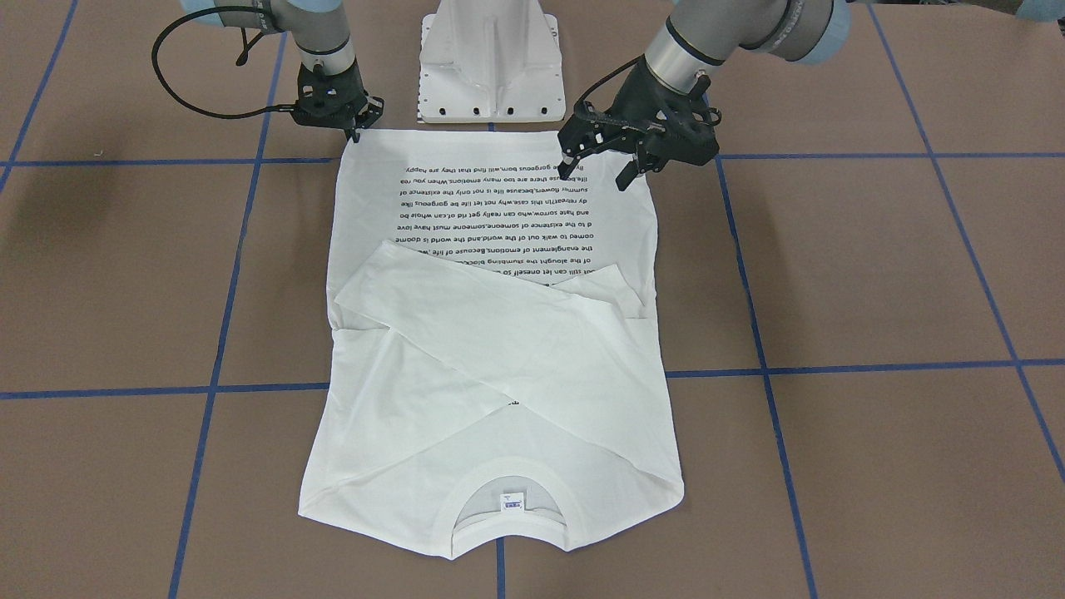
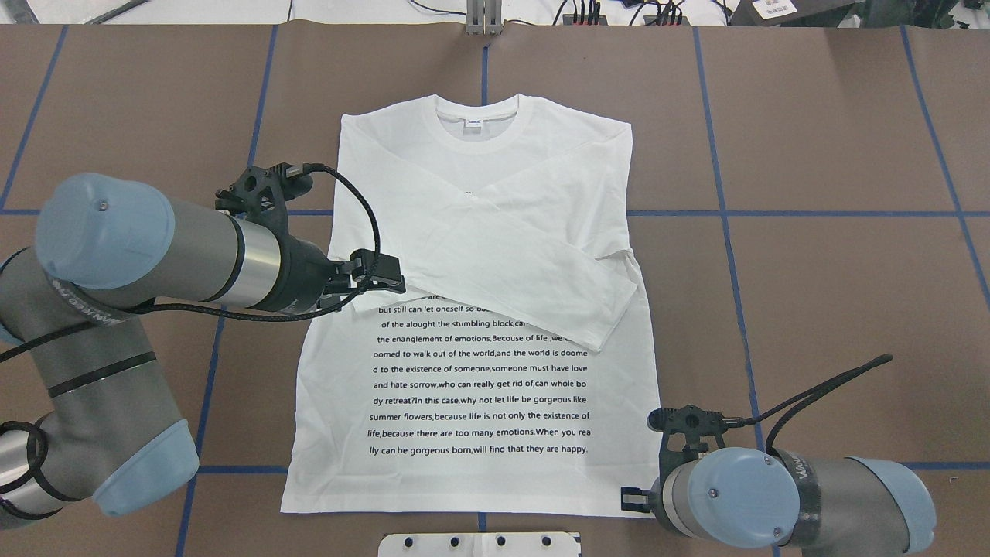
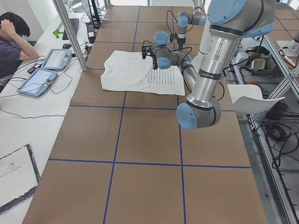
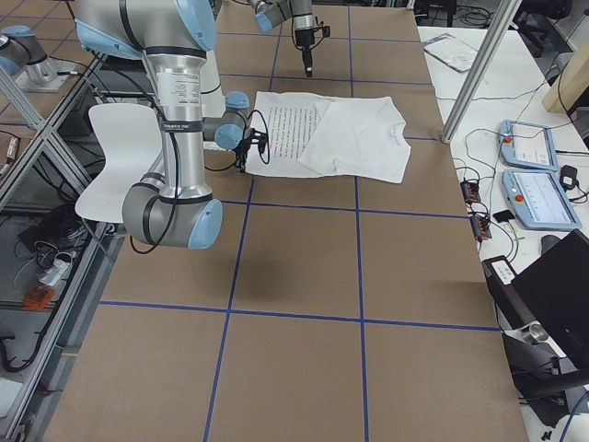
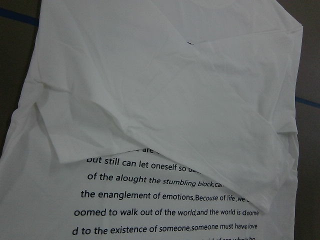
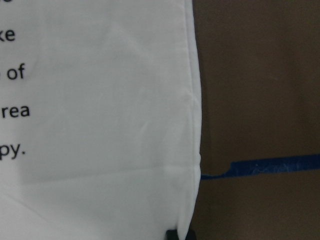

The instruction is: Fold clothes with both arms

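— Where did the T-shirt point(image 2: 479, 480) lie?

— Flat on the brown surface point(image 2: 812, 309), printed side up. Its hem was toward my white base point(image 1: 491, 62) and its collar point(image 2: 479, 143) was on the far side, with the neck tag point(image 2: 472, 121) showing inside it. Both sleeves were folded in and crossed over the chest. The upper sleeve point(image 2: 534, 263) ran slantwise and covered the top lines of the black text point(image 2: 479, 402).

— And your left end effector?

— My left end effector point(image 1: 596, 176) hung above the shirt near its edge on my left side, close to the cuff of the under sleeve. Its fingers were spread apart and held nothing. Its wrist camera looked down on the crossed sleeves and the text, and no finger showed in that view.

— The right one?

— My right end effector point(image 1: 356, 133) was down at the hem corner on my right side, with its fingers nearly shut and still closing. In the wrist view a black fingertip point(image 6: 172, 234) sat right at the cloth's side edge, near a blue tape line point(image 6: 260, 167), so I took it to be closing on that corner. The cloth around it lay flat on the surface.

— Anything else about?

— Blue tape marked the surface into squares. On the far side a person point(image 3: 11, 42) sat with two tablets point(image 3: 56, 58) lying before them.
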Controlling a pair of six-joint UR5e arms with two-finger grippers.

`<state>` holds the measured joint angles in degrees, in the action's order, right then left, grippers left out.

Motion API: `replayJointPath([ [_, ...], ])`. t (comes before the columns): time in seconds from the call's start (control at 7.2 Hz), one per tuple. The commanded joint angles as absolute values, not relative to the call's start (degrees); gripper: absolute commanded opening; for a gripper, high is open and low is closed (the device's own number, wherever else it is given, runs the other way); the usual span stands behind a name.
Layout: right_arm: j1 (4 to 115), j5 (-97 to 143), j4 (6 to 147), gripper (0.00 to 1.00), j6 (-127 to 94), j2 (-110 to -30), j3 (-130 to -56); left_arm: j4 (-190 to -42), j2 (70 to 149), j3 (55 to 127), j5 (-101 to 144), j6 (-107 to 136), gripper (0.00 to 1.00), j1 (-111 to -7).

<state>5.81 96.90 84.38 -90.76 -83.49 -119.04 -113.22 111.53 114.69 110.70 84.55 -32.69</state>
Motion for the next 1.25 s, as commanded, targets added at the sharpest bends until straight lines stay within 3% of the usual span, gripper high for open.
replayJointPath([
  [0.0, 6.1, 97.4, 84.3, 0.00, -90.8, -83.2, -120.1, -113.1, 111.1, 114.4, 110.7, 84.7, 1.00, -32.7],
  [0.28, 7.4, 97.3, 84.3, 0.00, -90.8, -83.2, -123.4, -112.9, 107.0, 115.7, 110.6, 85.4, 1.00, -31.0],
  [0.69, 9.2, 97.4, 84.0, 0.00, -92.1, -83.1, -124.4, -112.9, 96.0, 121.3, 100.5, 96.8, 1.00, -16.5],
  [1.11, 10.1, 97.3, 84.0, 0.00, -92.0, -83.3, -124.1, -109.4, 93.4, 121.5, 94.8, 102.2, 0.97, -9.5],
])
